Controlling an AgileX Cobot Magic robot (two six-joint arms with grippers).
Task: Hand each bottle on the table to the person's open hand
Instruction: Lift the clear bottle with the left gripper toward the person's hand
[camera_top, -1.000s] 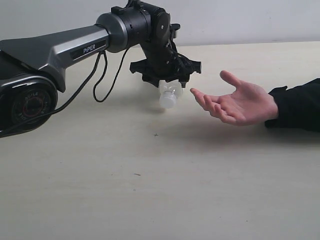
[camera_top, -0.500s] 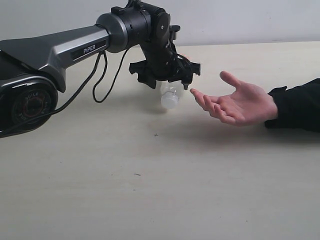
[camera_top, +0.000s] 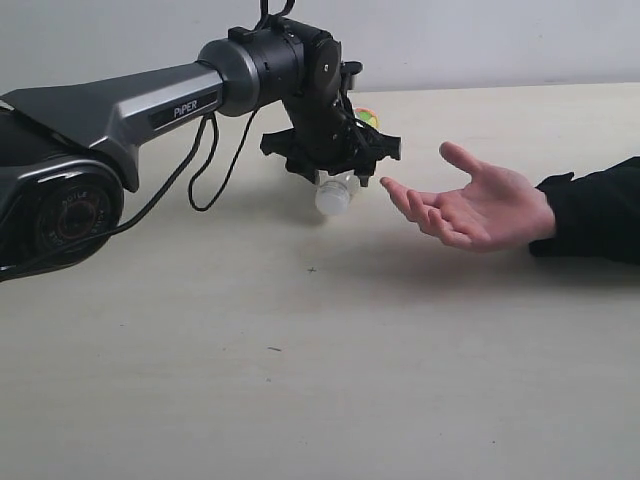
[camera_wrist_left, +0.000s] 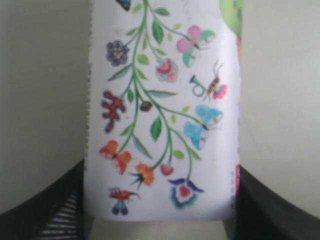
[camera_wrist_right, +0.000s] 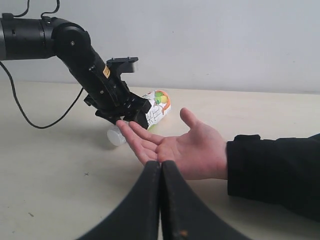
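My left gripper (camera_top: 335, 165) is shut on the short bottle with the patterned label (camera_top: 336, 194), which lies on the table (camera_top: 300, 350), its white cap toward the camera. The left wrist view fills with that flowered label (camera_wrist_left: 162, 110) between the dark fingers (camera_wrist_left: 60, 210). The same bottle (camera_wrist_right: 156, 108) shows in the right wrist view, close to the fingertips of the person's open hand (camera_wrist_right: 175, 145). That hand (camera_top: 470, 205) lies palm up, just right of the bottle. My right gripper (camera_wrist_right: 161, 170) is shut and empty, out of the exterior view. No other bottles show.
The person's black sleeve (camera_top: 590, 210) comes in from the right edge. A black cable (camera_top: 205, 160) hangs from the left arm (camera_top: 120, 100). A pale wall (camera_top: 480, 40) stands behind the table.
The left gripper has tilted and dropped slightly over the bottle, which still lies on the table. The hand has stayed still.
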